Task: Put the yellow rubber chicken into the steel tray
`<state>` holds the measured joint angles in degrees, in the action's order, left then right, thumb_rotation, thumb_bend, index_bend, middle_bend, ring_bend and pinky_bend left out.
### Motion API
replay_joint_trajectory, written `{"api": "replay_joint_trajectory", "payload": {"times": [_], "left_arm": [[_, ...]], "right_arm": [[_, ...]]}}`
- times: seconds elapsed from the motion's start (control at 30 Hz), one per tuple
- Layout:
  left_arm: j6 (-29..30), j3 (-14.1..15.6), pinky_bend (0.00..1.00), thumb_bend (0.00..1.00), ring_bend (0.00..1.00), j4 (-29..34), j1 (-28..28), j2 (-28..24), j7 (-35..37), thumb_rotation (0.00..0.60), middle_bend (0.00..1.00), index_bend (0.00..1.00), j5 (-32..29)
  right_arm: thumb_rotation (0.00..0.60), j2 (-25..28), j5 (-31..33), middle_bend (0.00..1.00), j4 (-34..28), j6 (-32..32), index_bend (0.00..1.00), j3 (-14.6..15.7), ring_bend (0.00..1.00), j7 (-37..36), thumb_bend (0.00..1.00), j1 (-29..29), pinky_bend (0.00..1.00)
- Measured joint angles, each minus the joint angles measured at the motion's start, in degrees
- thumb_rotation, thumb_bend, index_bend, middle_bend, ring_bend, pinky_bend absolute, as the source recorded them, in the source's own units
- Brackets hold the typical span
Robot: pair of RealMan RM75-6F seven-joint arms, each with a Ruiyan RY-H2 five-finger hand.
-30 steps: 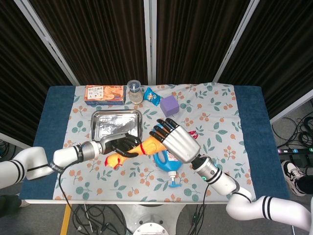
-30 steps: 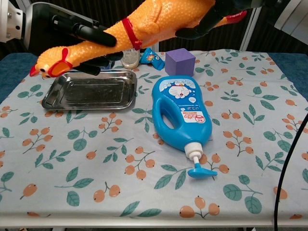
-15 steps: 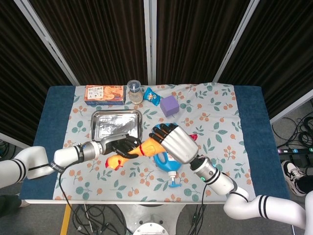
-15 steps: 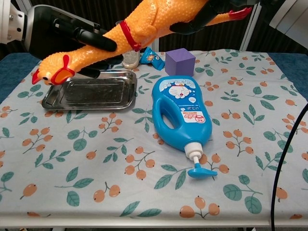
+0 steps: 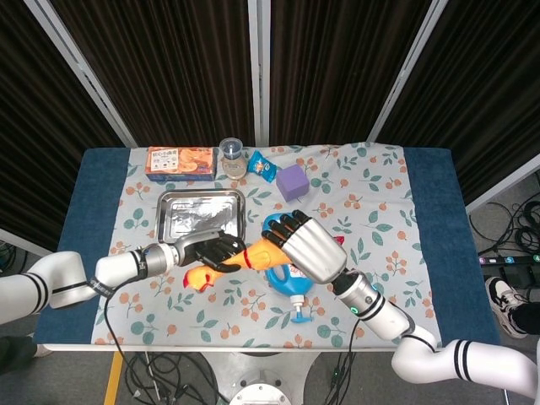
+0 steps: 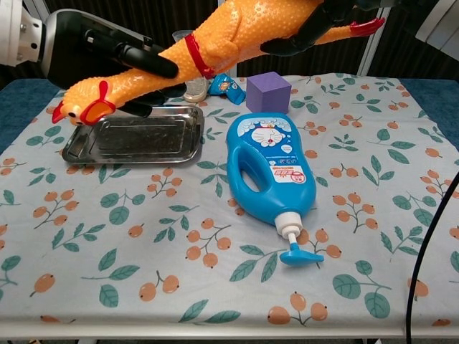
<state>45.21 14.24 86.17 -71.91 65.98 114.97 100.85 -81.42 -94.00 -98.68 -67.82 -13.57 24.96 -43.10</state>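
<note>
We see one steel tray at far left of the table, lying flat. One yellow rubber chicken hangs in the air above and to the right of it, head down-left. Our left hand grips its neck; our right hand clasps its body. Behind the tray stand one orange box, one jar and one blue packet. Right of these sit one purple cube and one blue bottle on its side. The near and right stretches of floral cloth lie bare.
</note>
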Motion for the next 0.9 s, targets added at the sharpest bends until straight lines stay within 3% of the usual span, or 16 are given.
{"api": "replay_joint_trajectory", "payload": {"times": [0.27,0.73,0.9], "left_arm": [[-0.1,0.3,0.93,0.77,0.81,-0.2,-0.5,0.1,0.6,0.600,0.87,0.77,-0.1],[1.1,1.4,0.93,0.77,0.81,-1.1,-1.3,0.0,4.5,0.600,0.87,0.77,0.8],[2.0,2.0,0.93,0.77,0.81,-1.4,-1.4,-0.1,5.7,0.600,0.87,0.77,1.3]], "right_arm": [[0.600,1.0,0.0,0.16,-1.0,0.1,0.00,0.6,0.15,0.5,0.00,0.1,0.25],[0.600,-0.7,0.7,0.25,0.1,1.0,0.00,1.2,0.16,2.9,0.00,-0.7,0.25],[0.600,-1.5,0.6,0.29,0.8,0.4,0.13,0.8,0.21,3.5,0.04,-1.0,0.26]]}}
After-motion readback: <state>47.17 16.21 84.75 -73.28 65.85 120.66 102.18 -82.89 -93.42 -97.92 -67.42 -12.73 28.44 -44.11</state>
